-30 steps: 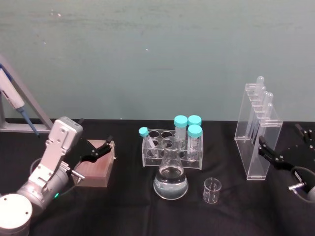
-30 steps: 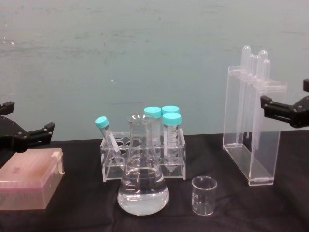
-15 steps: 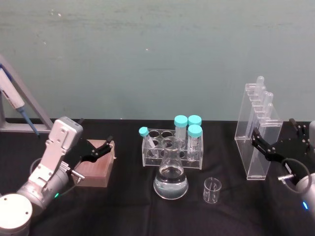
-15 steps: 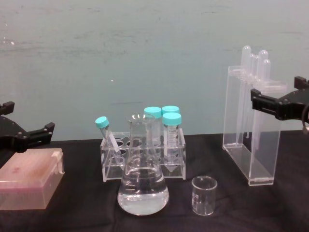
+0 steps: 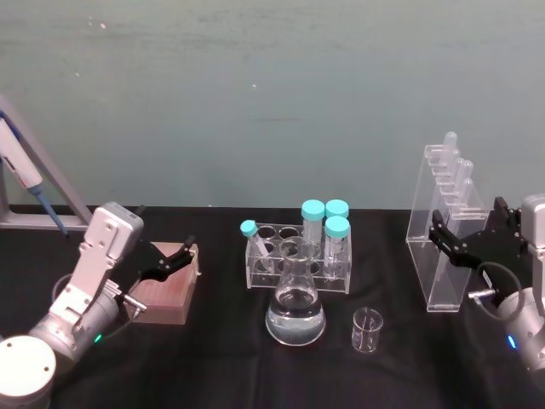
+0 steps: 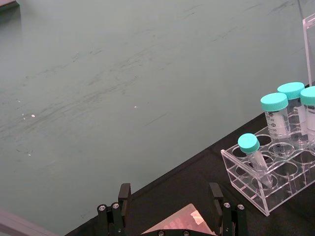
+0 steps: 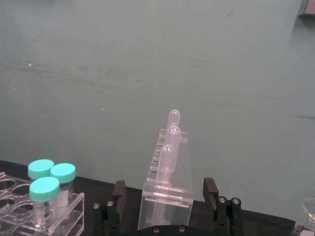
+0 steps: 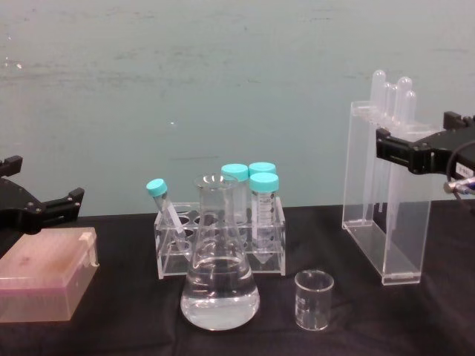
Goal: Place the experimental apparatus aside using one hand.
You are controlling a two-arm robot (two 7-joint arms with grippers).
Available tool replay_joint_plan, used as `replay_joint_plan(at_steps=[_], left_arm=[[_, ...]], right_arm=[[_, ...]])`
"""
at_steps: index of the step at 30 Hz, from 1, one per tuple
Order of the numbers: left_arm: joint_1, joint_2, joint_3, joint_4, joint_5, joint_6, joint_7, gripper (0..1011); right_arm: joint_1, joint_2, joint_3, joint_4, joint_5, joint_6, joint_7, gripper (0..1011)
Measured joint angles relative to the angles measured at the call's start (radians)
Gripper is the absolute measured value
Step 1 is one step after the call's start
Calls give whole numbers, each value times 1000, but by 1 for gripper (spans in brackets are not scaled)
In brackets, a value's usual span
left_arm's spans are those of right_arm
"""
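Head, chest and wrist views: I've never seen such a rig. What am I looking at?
It is a two-armed robot, filmed from its head, its chest and each wrist. On the black table stand a flask of clear liquid, a small beaker, a rack of blue-capped tubes, a pink box and a tall clear pipette stand. The right hand is open, fingers either side of that stand, holding nothing. The left hand hangs open over the pink box.

Four capped tubes (image 5: pixel 313 223), one flask (image 5: pixel 295 317), one beaker (image 5: pixel 367 331), one stand (image 5: pixel 443 288)
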Motion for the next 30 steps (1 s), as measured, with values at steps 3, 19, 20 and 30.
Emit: replay_joint_plan(at_steps=[3,19,20,30], left_arm=[[0,0,0,0,0,0,0,1000],[0,0,0,0,0,0,0,1000],[0,0,0,0,0,0,0,1000],[0,0,0,0,0,0,0,1000]], right_arm=[[7,-18,8,10,-17,-1,-11,1000],[40,-72,35,61,-52,-16,2,1000],[41,-73,37,62,-53,-16,3,1000],[57,-104,62,92,-68,-16,25,1000]])
